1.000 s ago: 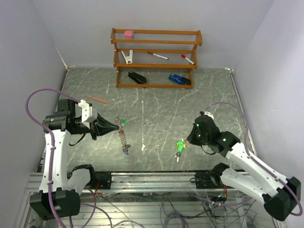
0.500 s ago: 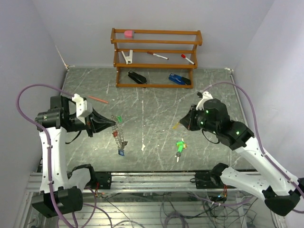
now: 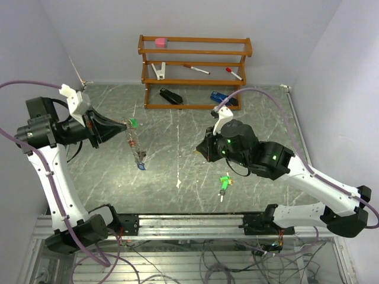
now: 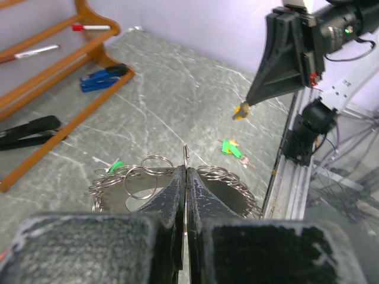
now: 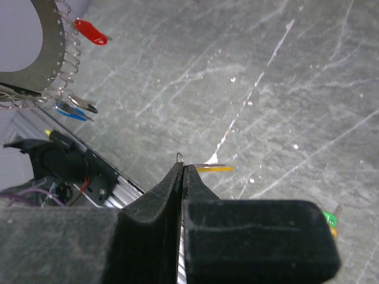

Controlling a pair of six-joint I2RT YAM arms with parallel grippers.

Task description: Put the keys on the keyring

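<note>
— Where is the keyring (image 3: pixel 135 145) hanging?
— Left, from the left gripper (image 3: pixel 125 125), above the table (image 3: pixel 266 112).
— And rightward?
— The right gripper (image 3: pixel 199 151) is holding a key (image 4: pixel 240 110) at centre; a loose key (image 3: pixel 224 182) is lying nearer; a rack (image 3: pixel 195 71) is standing behind.

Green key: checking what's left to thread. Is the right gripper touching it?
Apart. The top view shows bare table between the green key and the right gripper.
</note>
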